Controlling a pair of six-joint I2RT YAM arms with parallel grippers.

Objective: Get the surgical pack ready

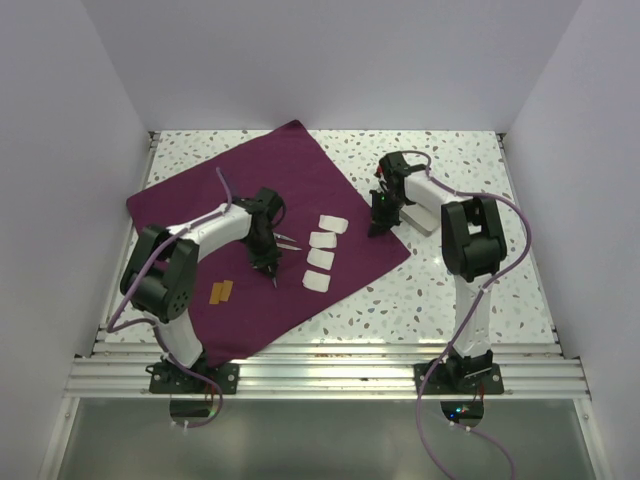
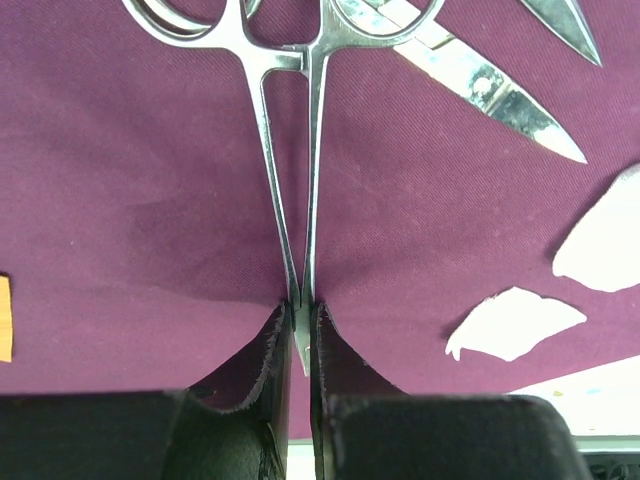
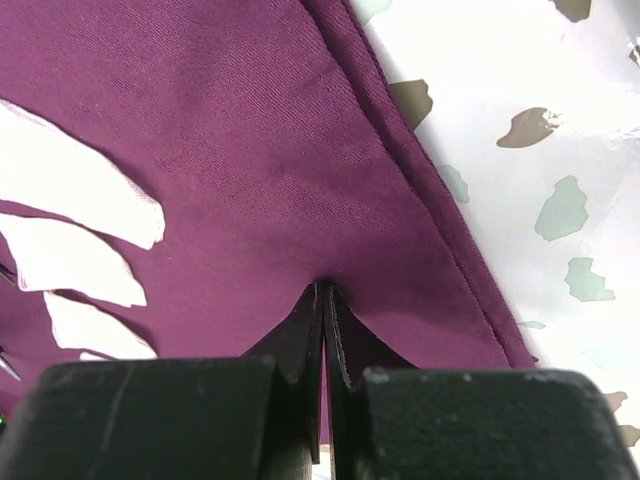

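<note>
Purple surgical pack point(image 1: 300, 170) lies spread flat, centre-left of the top view. Left gripper point(image 2: 303, 325) pinches forceps point(image 2: 313, 150) by the tips; right gripper point(image 1: 378, 225), closed and probably empty, sits over its right edge.

Surgical pack point(image 1: 200, 190) spread across the table's point(image 1: 450, 290) left half; on it, gauze pads point(image 1: 322, 253) near its right corner, forceps point(image 2: 315, 120) just left.

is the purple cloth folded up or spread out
Spread out: the purple cloth lies as one flat sheet on the table, with gauze pads in a row on top.
</note>
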